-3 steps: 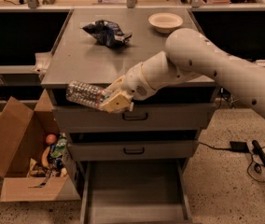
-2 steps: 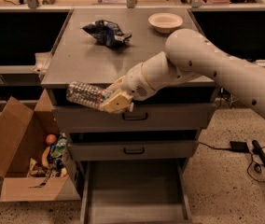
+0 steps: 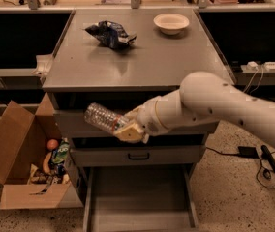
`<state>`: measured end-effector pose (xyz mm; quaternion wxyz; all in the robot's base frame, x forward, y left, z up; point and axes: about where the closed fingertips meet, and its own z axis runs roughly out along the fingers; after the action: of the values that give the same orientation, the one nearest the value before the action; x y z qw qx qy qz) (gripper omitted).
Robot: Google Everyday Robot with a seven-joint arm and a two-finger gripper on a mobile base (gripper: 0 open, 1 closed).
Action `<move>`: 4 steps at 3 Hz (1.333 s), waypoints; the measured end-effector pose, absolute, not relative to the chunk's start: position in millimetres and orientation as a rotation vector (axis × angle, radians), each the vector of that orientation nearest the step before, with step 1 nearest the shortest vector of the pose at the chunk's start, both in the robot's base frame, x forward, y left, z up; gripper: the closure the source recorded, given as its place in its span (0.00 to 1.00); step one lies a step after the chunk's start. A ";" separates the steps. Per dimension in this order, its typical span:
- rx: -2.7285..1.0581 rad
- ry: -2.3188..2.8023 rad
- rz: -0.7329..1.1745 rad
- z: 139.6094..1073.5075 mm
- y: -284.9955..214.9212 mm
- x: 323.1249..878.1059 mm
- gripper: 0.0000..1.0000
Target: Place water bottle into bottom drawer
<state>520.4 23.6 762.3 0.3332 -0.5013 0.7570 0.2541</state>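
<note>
My gripper (image 3: 126,127) is shut on the water bottle (image 3: 101,117), a clear ribbed plastic bottle held on its side, its base pointing left. It hangs in front of the top drawer of the grey cabinet, well above the floor. The bottom drawer (image 3: 140,199) is pulled open below, a wide grey tray with a plain floor and nothing in it. The bottle's cap is hidden by my fingers. My white arm (image 3: 215,105) reaches in from the right.
On the cabinet top (image 3: 132,57) lie a dark blue snack bag (image 3: 111,34) and a white bowl (image 3: 171,23). The middle drawer (image 3: 137,154) with a black handle is closed. An open cardboard box (image 3: 23,163) with groceries stands at the left. Cables lie on the floor at the right.
My arm and the bottle have moved down and to the right, from beside the cabinet top's front left edge to in front of the top drawer.
</note>
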 end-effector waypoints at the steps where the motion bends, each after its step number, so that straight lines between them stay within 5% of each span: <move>1: -1.111 2.137 0.573 687.4 -2.2 481.2 1.00; 4: -1.074 2.117 0.690 612.9 -41.8 490.5 1.00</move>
<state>490.5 -41.8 612.9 0.3285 -0.4103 0.8088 0.2638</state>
